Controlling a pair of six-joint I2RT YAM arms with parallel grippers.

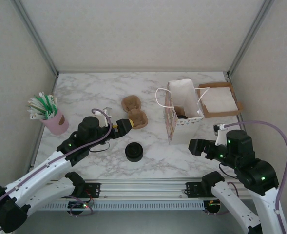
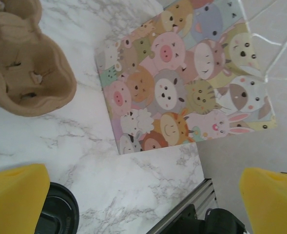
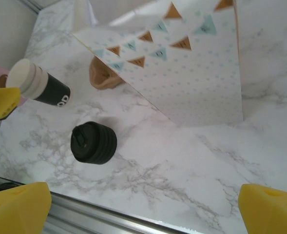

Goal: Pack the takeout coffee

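Observation:
A paper gift bag [image 1: 182, 109] stands open at the centre right of the table; its cartoon-animal side [image 2: 182, 83] faces the left wrist view and its bunting side [image 3: 182, 68] the right wrist view. Low inside its mouth sits a dark round top [image 1: 182, 116], apparently the lid of the takeout coffee, with the cup wall hidden by the bag. My left gripper [image 1: 125, 126] [image 2: 143, 204] is open over bare marble beside the brown cup carriers [image 1: 136, 112] [image 2: 26, 73]. My right gripper [image 1: 196, 146] [image 3: 143, 209] hangs open, holding nothing, just in front of the bag.
A low black pile of lids [image 1: 134, 152] [image 3: 93, 143] [image 2: 60, 212] sits near the front edge. A stack of lidless cups [image 3: 38, 85] lies by the left gripper. A pink cup of stirrers [image 1: 50, 117] stands far left. A cardboard tray of napkins [image 1: 220, 100] lies behind the bag.

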